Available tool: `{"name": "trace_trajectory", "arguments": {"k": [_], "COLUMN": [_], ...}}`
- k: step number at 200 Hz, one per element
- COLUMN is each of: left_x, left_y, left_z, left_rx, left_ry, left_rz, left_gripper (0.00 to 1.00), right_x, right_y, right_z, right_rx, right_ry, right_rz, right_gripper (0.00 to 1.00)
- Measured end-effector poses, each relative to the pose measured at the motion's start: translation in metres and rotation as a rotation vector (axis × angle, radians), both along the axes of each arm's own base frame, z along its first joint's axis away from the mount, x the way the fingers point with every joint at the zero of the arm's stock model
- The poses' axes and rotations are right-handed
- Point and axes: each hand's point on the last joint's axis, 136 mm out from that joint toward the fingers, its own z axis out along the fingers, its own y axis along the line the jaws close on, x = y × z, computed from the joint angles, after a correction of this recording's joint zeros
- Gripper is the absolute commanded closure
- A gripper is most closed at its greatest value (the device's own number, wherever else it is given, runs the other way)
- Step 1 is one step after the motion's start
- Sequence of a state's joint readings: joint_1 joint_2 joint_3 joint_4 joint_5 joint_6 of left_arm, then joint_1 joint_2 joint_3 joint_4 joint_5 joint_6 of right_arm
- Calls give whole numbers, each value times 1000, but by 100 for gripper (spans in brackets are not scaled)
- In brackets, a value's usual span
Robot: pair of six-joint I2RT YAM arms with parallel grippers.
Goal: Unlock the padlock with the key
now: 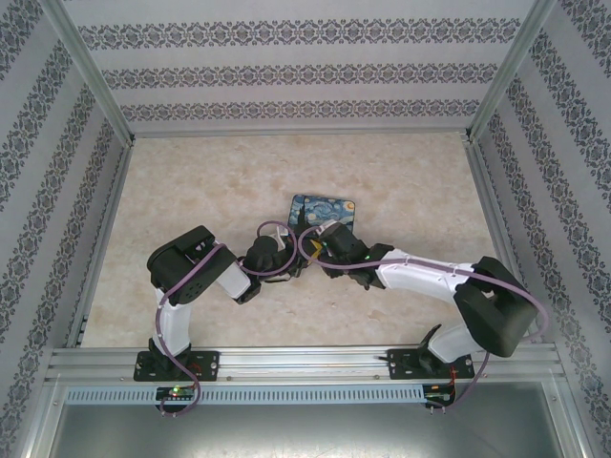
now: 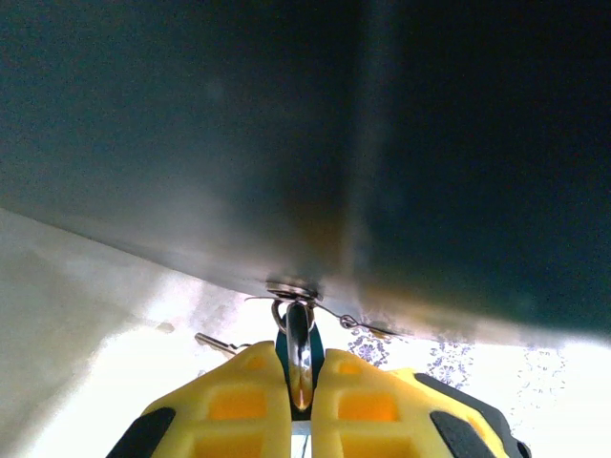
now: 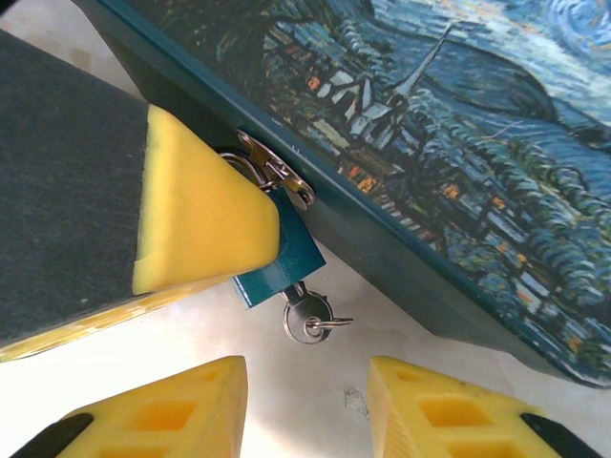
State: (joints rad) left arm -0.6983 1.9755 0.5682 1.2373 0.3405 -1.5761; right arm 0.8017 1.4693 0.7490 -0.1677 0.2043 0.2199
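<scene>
Gripping the teal padlock (image 3: 286, 265) between its yellow fingers, the left pincer (image 2: 299, 361) is clamped tight on the lock's body, hard up against the side wall of the Starry-Night tin (image 3: 458, 143). Its own wrist camera catches the lock edge-on, a teal sliver squeezed between the two pads. The tin's dark wall looms just past the fingertips, and a silvery hasp (image 2: 291, 291) sits straight ahead of them.

The right wrist camera gives what that one cannot. It shows the lock's broad face hanging from the hasp on the tin's edge. It also shows the key (image 3: 307, 315) at the lock's lower end, with a small wire ring (image 3: 329, 324) through its round head. The right pincer (image 3: 305, 372) stands with its fingers well apart, holding nothing. The key lies just ahead of the gap between its tips and touches neither.

From above, both pincers meet at the tin's near corner on the marbled tabletop (image 1: 191, 181).
</scene>
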Motion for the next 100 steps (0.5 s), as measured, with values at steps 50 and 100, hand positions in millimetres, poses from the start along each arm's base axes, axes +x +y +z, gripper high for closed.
{"name": "trace_trajectory", "arguments": {"k": [50,100], "left_x": [0,1], "left_y": [0,2], "left_z": [0,3], "left_rx": [1,-1], "left_ry": [2,0], "left_rz": [0,6], "left_gripper": [100,100], "right_x": [5,15], "right_y": [1,9], "right_z": [-12,-8], "right_rx": [-42,-43], "right_ry": [13,3], "right_rz": [-3,-4], "right_gripper": [69,84]}}
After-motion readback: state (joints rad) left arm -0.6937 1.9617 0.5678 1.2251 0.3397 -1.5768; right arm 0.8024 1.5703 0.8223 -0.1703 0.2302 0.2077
